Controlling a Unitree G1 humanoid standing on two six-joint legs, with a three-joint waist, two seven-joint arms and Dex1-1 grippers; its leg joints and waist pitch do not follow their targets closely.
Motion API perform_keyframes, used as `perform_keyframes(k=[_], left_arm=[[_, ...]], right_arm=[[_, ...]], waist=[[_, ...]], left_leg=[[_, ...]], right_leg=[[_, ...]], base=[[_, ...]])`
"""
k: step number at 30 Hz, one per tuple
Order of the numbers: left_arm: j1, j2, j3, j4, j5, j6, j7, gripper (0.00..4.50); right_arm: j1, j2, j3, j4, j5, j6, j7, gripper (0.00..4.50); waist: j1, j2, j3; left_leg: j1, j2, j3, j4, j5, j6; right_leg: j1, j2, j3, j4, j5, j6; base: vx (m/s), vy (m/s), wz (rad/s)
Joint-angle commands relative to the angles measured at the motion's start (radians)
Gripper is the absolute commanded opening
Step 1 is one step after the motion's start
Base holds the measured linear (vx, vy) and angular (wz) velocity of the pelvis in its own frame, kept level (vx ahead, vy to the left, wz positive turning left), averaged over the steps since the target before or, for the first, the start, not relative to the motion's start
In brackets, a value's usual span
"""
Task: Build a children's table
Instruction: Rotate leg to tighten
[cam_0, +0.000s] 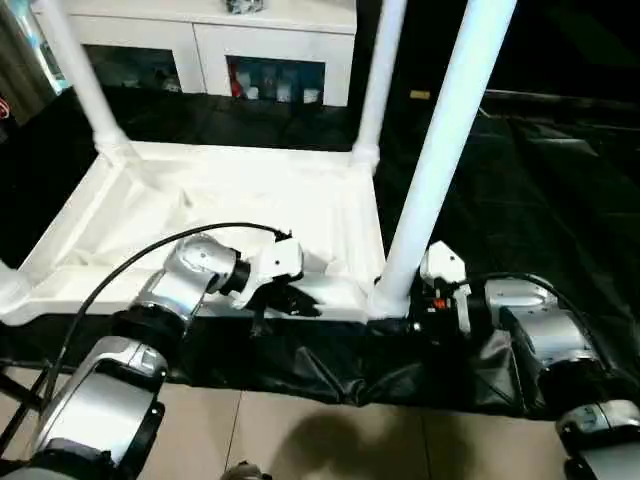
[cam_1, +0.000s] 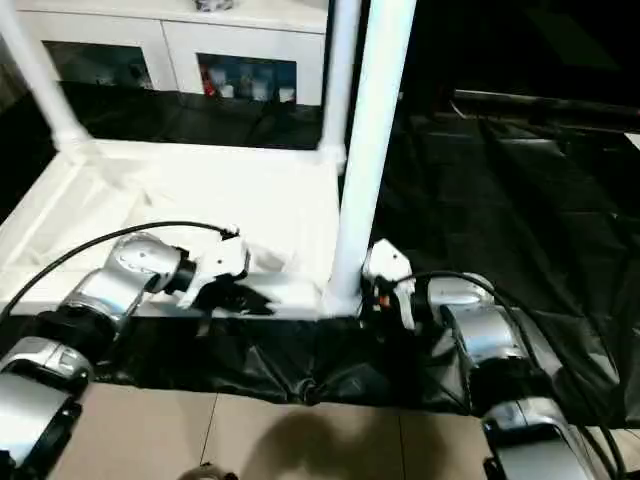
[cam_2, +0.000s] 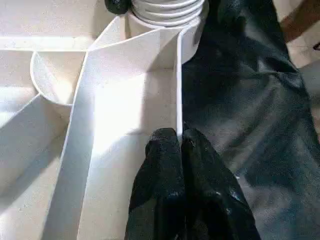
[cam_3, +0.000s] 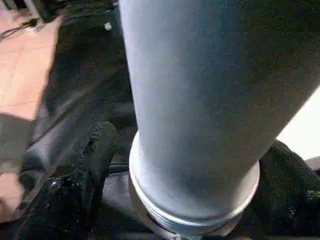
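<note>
Children's table (cam_0: 250, 200): upside down on black sheet (cam_0: 520, 180), centre left of frame; three legs upright in corner sockets.
Step, as judged: seating near-right leg (cam_0: 440, 160).
Right gripper (cam_0: 418, 300): fingers apart, straddling leg base.
Left gripper (cam_2: 181, 145): fingers together, clamped on near rim.
Next: likely twisting leg home.
Leg tops cut off; fourth corner at far left edge, unclear.

Silver, rounded forearms (cam_0: 185, 280) end in white wrist housings; black cables (cam_0: 120, 270) loop over them; fingers (cam_2: 170, 190) look black, perhaps rubbery.
</note>
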Motion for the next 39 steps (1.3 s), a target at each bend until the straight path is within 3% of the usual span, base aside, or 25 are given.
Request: perform_keyframes(k=[1,10,13,14,15,18,19,22,26,29,33,35,39], left_arm=[[-0.011,-0.016,-0.027,0.001,0.005,-0.011,-0.001,0.00],[0.002,-0.025,-0.018,-0.009,0.001,-0.008,0.023,0.00],[0.007,-0.033,-0.016,-0.015,-0.005,-0.001,0.034,0.00],[0.010,-0.055,-0.005,-0.017,-0.009,0.014,0.079,0.00],[0.010,-0.057,-0.003,-0.017,-0.009,0.016,0.085,0.00],[0.005,-0.087,0.005,-0.017,-0.001,0.040,0.156,0.00],[0.000,-0.100,0.007,-0.010,0.008,0.049,0.197,0.00],[-0.009,-0.131,0.012,-0.002,0.015,0.073,0.258,0.00],[-0.022,-0.188,0.020,0.003,0.023,0.112,0.357,0.00],[-0.036,-0.247,0.030,0.015,0.038,0.149,0.474,0.00],[-0.028,-0.276,0.021,0.005,0.056,0.153,0.519,0.00],[-0.017,-0.275,0.011,-0.007,0.061,0.128,0.515,0.00],[0.008,-0.242,-0.010,-0.030,0.057,0.073,0.450,0.00]], right_arm=[[0.026,0.020,0.077,-0.040,0.007,0.022,0.071,3.64],[0.043,0.042,0.059,-0.062,0.017,0.058,0.026,2.89],[0.044,0.055,0.050,-0.056,0.016,0.056,-0.005,2.83],[0.030,0.089,0.022,-0.018,0.009,0.042,-0.093,2.80],[0.028,0.094,0.018,-0.012,0.008,0.041,-0.106,2.77],[-0.003,0.144,-0.025,0.059,-0.012,0.024,-0.264,2.75],[-0.021,0.167,-0.044,0.097,-0.020,0.023,-0.346,2.75],[-0.053,0.209,-0.080,0.162,-0.027,0.036,-0.490,2.75],[-0.097,0.276,-0.115,0.248,-0.061,0.028,-0.733,2.75],[-0.142,0.359,-0.186,0.329,-0.027,0.035,-0.917,2.75],[-0.162,0.407,-0.194,0.366,-0.026,-0.004,-0.965,2.75],[-0.169,0.417,-0.195,0.377,-0.018,-0.023,-0.955,3.30],[-0.179,0.398,-0.187,0.374,-0.028,-0.044,-0.916,3.79]], waist=[[0.001,0.005,-0.069],[0.010,0.005,-0.071],[0.010,0.006,-0.068],[0.010,0.001,-0.068],[0.009,0.004,-0.067],[-0.006,0.004,-0.064],[-0.010,0.000,-0.063],[-0.027,0.000,-0.062],[-0.043,0.003,-0.061],[-0.046,0.007,-0.066],[-0.041,0.006,-0.069],[-0.040,0.005,-0.070],[-0.041,0.008,-0.070]], left_leg=[[0.010,0.085,-0.034,-0.068,-0.203,0.053],[0.010,0.083,-0.034,-0.066,-0.195,0.043],[0.012,0.082,-0.034,-0.068,-0.215,0.038],[0.013,0.083,-0.035,-0.068,-0.217,0.033],[0.014,0.083,-0.036,-0.069,-0.224,0.029],[0.017,0.081,-0.042,-0.073,-0.266,-0.001],[0.018,0.081,-0.043,-0.074,-0.272,-0.003],[0.018,0.078,-0.044,-0.072,-0.288,-0.006],[0.016,0.075,-0.045,-0.072,-0.291,-0.007],[0.019,0.078,-0.044,-0.073,-0.274,-0.015],[0.014,0.074,-0.037,-0.070,-0.237,0.007],[0.013,0.075,-0.036,-0.069,-0.219,0.020],[0.011,0.075,-0.036,-0.070,-0.221,0.031]], right_leg=[[0.050,-0.101,0.083,-0.066,-0.256,-0.180],[0.051,-0.101,0.082,-0.065,-0.257,-0.173],[0.048,-0.102,0.081,-0.072,-0.303,-0.160],[0.049,-0.104,0.081,-0.072,-0.325,-0.153],[0.046,-0.104,0.082,-0.073,-0.337,-0.153],[0.044,-0.108,0.079,-0.087,-0.429,-0.127],[0.044,-0.109,0.079,-0.090,-0.442,-0.124],[0.043,-0.107,0.077,-0.096,-0.469,-0.116],[0.040,-0.106,0.078,-0.096,-0.460,-0.121],[0.038,-0.105,0.082,-0.087,-0.401,-0.137],[0.042,-0.103,0.086,-0.078,-0.319,-0.155],[0.044,-0.102,0.086,-0.073,-0.283,-0.164],[0.046,-0.102,0.085,-0.073,-0.286,-0.164]], base=[[0.000,0.000,0.00],[0.000,0.000,0.00],[0.000,0.000,0.00],[0.000,0.000,0.00],[0.000,0.000,0.00],[0.000,0.000,0.00],[0.000,0.000,0.00],[0.000,0.000,0.00],[0.000,0.000,0.00],[0.000,0.000,0.00],[0.000,0.000,0.00],[0.000,0.000,0.00],[0.000,0.000,0.00]])
